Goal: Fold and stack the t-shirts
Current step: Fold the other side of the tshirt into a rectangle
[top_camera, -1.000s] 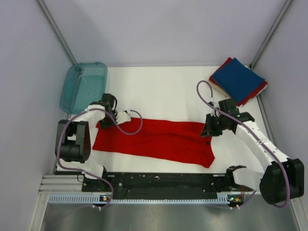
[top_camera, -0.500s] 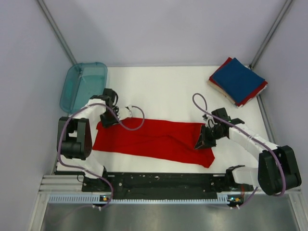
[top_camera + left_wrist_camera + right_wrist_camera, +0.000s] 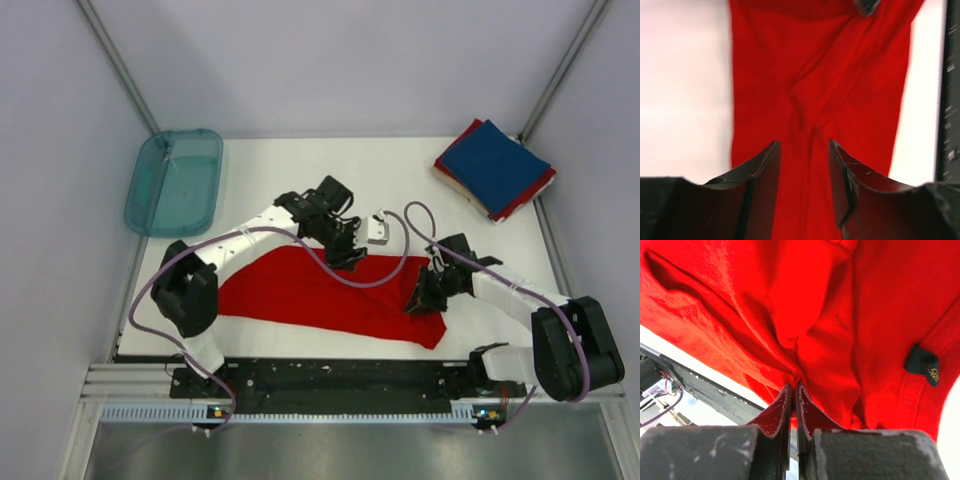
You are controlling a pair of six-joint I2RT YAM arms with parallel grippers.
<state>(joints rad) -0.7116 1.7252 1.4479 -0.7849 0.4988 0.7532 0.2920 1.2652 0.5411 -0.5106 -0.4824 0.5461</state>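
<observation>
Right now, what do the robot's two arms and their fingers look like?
The left arm and right arm are built of white links with black joints and bases. A lilac cable loops loosely along each. The fingers are dark, tapered blades with pale, scuffed edges.

Left arm [image 3: 245, 236] and right arm [image 3: 510, 293]: white-wrapped links, black joints, each trailing a looping lilac cable [image 3: 372, 284]. Dark tapered claw fingers [image 3: 762, 175]. Black base rail [image 3: 340, 378].

A rumpled bright red t-shirt [image 3: 300, 292] lies in a long band under the parted left claw [image 3: 346, 256], one end pinched by the right claw [image 3: 417, 302]; well beyond that claw, a folded navy t-shirt [image 3: 495, 165] tops a folded red one [image 3: 531, 197].
</observation>
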